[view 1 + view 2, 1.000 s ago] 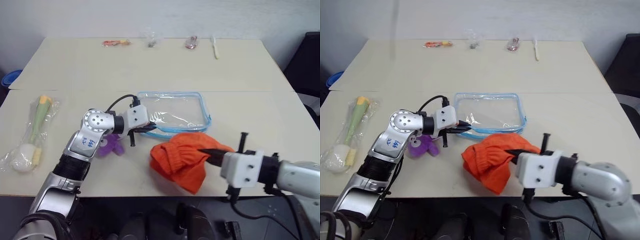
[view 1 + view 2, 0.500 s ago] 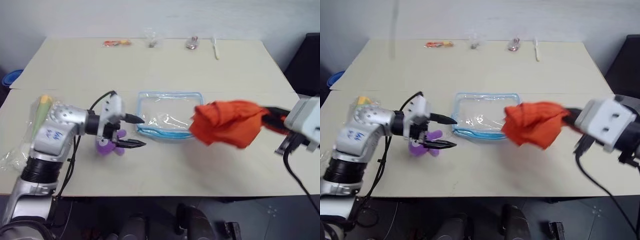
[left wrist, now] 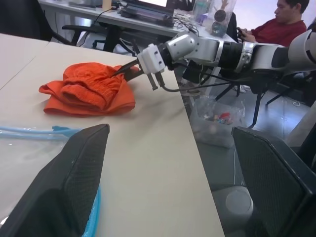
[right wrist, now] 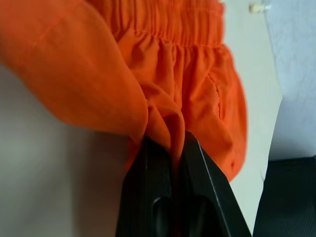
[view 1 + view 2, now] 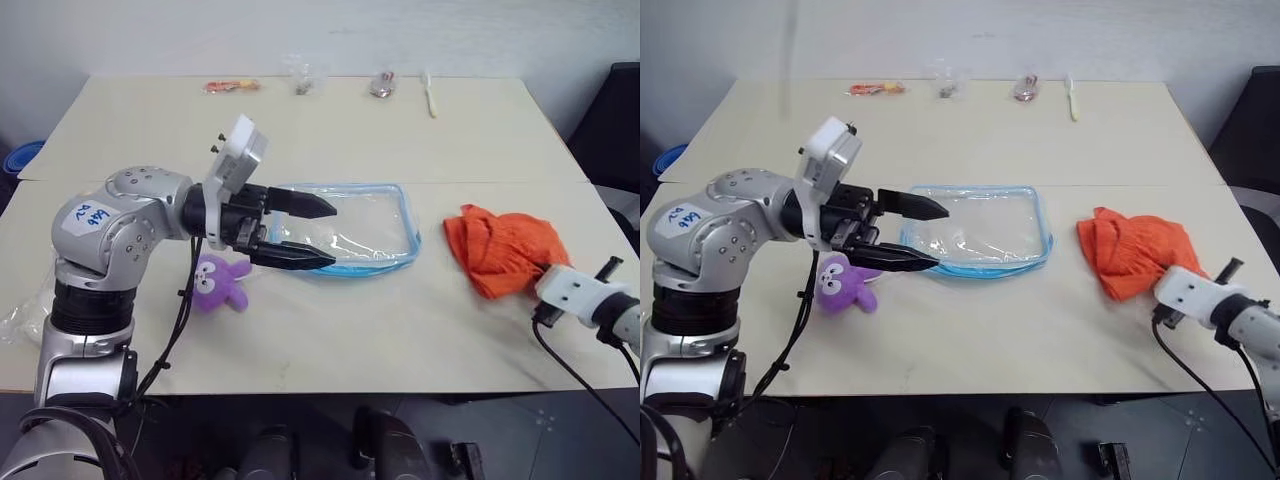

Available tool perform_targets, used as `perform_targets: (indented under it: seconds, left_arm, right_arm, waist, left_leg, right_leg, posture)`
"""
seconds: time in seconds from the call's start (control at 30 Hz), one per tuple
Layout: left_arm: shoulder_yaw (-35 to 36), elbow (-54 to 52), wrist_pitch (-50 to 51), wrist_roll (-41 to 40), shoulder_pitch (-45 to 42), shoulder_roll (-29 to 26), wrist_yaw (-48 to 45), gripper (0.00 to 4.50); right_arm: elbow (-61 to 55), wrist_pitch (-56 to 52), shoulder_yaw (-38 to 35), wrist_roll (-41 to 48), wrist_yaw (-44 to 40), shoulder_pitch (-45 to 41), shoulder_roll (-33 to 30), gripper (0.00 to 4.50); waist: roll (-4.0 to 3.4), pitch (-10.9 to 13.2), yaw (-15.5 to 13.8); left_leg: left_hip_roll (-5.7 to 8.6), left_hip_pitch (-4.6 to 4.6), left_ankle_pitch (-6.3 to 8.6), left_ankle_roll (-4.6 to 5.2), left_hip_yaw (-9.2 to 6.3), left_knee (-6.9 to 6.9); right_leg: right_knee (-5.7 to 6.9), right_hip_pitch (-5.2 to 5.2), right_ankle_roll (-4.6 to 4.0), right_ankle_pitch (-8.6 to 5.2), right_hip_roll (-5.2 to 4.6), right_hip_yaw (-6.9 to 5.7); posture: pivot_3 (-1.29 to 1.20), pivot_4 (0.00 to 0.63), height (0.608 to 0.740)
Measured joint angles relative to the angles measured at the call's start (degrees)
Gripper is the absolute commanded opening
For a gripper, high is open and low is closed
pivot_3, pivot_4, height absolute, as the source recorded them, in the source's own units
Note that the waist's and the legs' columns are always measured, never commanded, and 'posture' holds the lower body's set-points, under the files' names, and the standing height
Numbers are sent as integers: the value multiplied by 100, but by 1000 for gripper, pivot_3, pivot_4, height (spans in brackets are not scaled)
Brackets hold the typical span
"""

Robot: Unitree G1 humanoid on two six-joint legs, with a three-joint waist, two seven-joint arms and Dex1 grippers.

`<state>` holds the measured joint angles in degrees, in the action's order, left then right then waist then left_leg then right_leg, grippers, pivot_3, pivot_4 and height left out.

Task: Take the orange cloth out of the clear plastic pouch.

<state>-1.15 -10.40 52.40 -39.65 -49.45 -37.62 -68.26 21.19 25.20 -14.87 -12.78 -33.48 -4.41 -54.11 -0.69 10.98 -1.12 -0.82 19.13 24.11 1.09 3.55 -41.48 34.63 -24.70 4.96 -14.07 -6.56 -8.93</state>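
Near right: right pincer (image 4: 170,148) pinched tight on a fold of the cloth (image 5: 505,250), lowering it onto the table (image 5: 400,330) well right of the pouch (image 5: 350,228), so the cloth is out and parked clear of the bag. Near left: toy (image 5: 220,283) lying just beside the pouch's left end. Mid-table: left pincer (image 5: 325,232) spread wide, hovering over the flat, empty pouch, no longer needed to pin it. A second ago: clamped on the pouch's mouth, cloth bunched just in front of it; since then swung right, left pincer lifted.
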Motion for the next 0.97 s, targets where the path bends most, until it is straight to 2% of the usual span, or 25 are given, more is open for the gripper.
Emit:
perform_targets:
  seconds: [0.1, 0.13, 0.33, 0.5, 0.6, 0.63, 0.73, 0.83, 0.97]
  left_arm:
    - [0, -6, -67, 4, 1, 0, 38, 4201]
    - [-1, -5, -104, 12, 1, 0, 60, 4248]
    - [-48, 69, -444, 190, 27, -38, 100, 4248]
    - [-66, 431, -757, 361, 155, -331, -77, 4248]
    - [98, 720, -1003, 473, 346, -750, -200, 4248]
    - [170, 803, -1049, 519, 390, -859, -214, 4248]
    - [432, 1159, -1512, 734, 760, -1553, -529, 4248]
    - [752, 1548, -2114, 955, 1232, -2106, -937, 4248]
    - [1022, 2253, -2948, 1255, 1688, -2443, -1310, 4248]
  right_arm:
    - [315, 423, 93, -66, 80, -20, -252, 0]
    - [361, 531, 100, -67, 79, -8, -313, 561]
    - [253, 588, 89, 116, -47, 338, -394, 2526]
    - [-1038, -493, -695, 1028, -618, 1374, -402, 4251]
    - [-2505, -2317, -1877, 2584, -1460, 2379, -346, 4251]
    - [-2703, -2663, -2135, 2857, -1602, 2523, -342, 4251]
    - [-3403, -4654, -3792, 4271, -2495, 3384, -332, 4251]
    - [-3446, -5756, -4779, 4843, -3041, 3922, -339, 4251]
    - [-3374, -6446, -5135, 5000, -3328, 4182, -320, 4251]
  waist:
    - [0, 0, -1]
    - [0, 0, -6]
    - [0, 0, -27]
    - [-11, 0, -29]
    - [-18, 0, -42]
    - [-14, 0, -42]
    - [-14, 0, -42]
    - [-8, -2, -37]
    - [-5, -2, -42]
  left_leg:
    - [-5, -2, 0, -1, -1, -1]
    - [-7, -2, 0, -1, -1, -1]
    - [-7, 0, 0, -1, -4, -2]
    - [-8, 1, 0, 0, -4, 0]
    - [-6, -1, 0, -1, -8, 2]
    - [-4, -1, 0, 0, -7, 2]
    - [2, -8, 1, 2, -6, 17]
    - [0, -12, 4, 6, -5, 20]
    - [0, -19, 6, 10, -2, 22]
  right_leg:
    - [0, 1, 0, 0, 1, 1]
    - [0, 1, 0, 0, 0, 1]
    - [-2, 2, 0, 0, -1, 0]
    - [-3, 2, 0, 0, 0, 0]
    - [-5, 2, 0, 0, 7, -2]
    - [-8, 5, 0, 0, 11, -4]
    - [-20, 12, 0, 0, 11, -2]
    - [-28, 14, 0, 0, 12, 0]
    - [-26, 16, 1, 1, 3, 2]
  posture:
    - [0, 150, 740]
    - [0, 150, 740]
    - [0, 150, 740]
    - [0, 150, 740]
    - [0, 150, 740]
    - [0, 150, 740]
    - [0, 150, 740]
    - [0, 150, 740]
    - [0, 150, 740]
